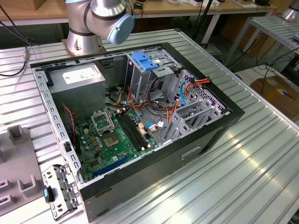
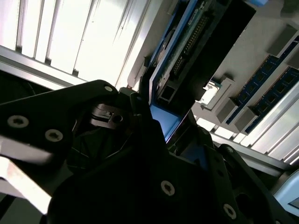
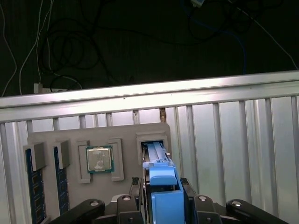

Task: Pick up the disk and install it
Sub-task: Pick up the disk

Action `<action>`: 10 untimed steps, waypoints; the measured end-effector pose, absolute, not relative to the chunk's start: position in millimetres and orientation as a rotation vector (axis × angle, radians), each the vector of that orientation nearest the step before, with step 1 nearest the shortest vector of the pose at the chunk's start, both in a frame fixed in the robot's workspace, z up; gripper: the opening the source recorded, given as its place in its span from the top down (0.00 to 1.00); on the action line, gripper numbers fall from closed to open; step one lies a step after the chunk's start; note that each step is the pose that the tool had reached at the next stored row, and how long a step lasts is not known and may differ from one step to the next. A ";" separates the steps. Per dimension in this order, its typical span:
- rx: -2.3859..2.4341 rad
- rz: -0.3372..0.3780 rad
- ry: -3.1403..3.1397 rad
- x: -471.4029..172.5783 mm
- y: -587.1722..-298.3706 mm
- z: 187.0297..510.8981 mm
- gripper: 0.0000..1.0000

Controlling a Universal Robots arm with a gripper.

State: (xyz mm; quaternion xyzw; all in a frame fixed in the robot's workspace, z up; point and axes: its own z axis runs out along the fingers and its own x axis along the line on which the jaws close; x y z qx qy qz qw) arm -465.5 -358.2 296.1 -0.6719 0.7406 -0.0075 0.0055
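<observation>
Gripper (image 3: 161,192): pinching the disk (image 3: 163,179) by its blue side rails.
Disk: on edge, far end at a slot (image 3: 150,140) of the grey tray (image 3: 126,133).
Beside: processor chip (image 3: 98,158), memory sticks (image 3: 60,184) in same tray.

You have bright, even light falling from above on the table (image 1: 243,154) in the exterior view. Pale glare streaks run along its ribs beside the computer case (image 1: 140,177), and the inside of the case lies in shade. In the first wrist view the table glares white, and all beyond its edge is near black. In the second wrist view its ribs are blown out, and the gripper (image 2: 154,116) clamped on the disk (image 2: 187,42) reads as a dark silhouette against it
</observation>
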 end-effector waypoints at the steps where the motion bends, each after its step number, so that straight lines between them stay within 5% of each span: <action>1: -2.104 -0.023 2.319 -465.5 -358.2 296.1 0.55; 3: -2.104 -0.023 2.319 -465.5 -358.2 296.1 0.63; 10: -2.103 -0.023 2.319 -465.4 -358.2 296.0 0.63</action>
